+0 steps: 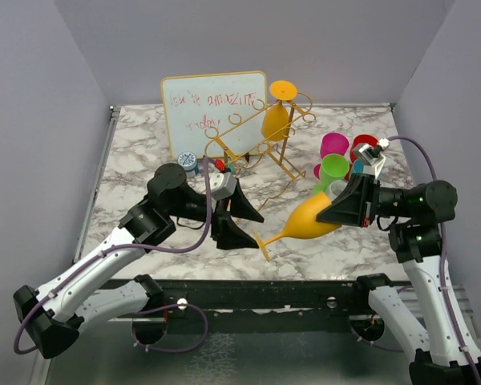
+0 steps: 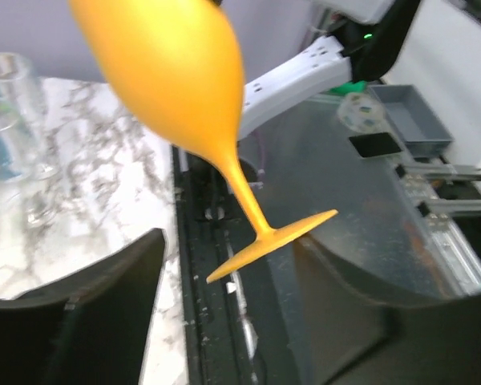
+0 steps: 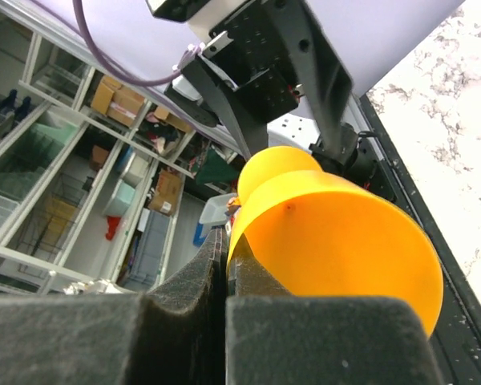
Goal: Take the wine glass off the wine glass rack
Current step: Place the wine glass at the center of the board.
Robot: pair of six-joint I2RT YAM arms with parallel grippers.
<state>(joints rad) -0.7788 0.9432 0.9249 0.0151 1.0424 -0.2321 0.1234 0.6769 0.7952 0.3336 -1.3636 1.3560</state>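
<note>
The wine glass [image 1: 307, 218] is held off the wine glass rack [image 1: 260, 148] and tipped on its side above the table [image 1: 136, 152]. Its thin rim is pinched by the right gripper [image 1: 330, 213]. The left gripper [image 1: 242, 223] is spread wide with nothing in it, and the wine glass's foot is pointed at it. If the small pinch slips, the wine glass could be dropped. Its foot could be knocked by the left gripper.
</note>
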